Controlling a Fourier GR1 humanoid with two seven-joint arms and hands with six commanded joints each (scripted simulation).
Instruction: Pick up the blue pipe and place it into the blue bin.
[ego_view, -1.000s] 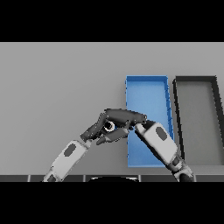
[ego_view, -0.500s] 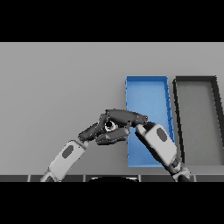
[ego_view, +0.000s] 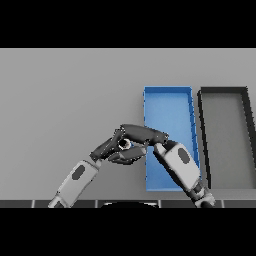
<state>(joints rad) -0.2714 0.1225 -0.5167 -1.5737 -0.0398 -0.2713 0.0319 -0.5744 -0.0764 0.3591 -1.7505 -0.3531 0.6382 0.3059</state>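
Head view, looking down on a grey table (ego_view: 65, 90). Two long bins sit side by side on the right half of the table: a blue bin (ego_view: 168, 100) and, to its right, a dark grey bin (ego_view: 225, 130), close together but apart. Both arms rise from the lower edge and their dark hands meet just left of the blue bin's left wall, near its lower half. Right hand (ego_view: 142, 134) reaches leftward across that wall, its fingers curled over a small ring-shaped object with a pale rim and dark centre, the blue pipe (ego_view: 124, 144), seen end-on. Left hand (ego_view: 112, 150) lies beneath and beside it, fingers loosely extended and touching the right hand; whether they also grip the pipe cannot be told. The pipe sits outside the blue bin, over bare table.
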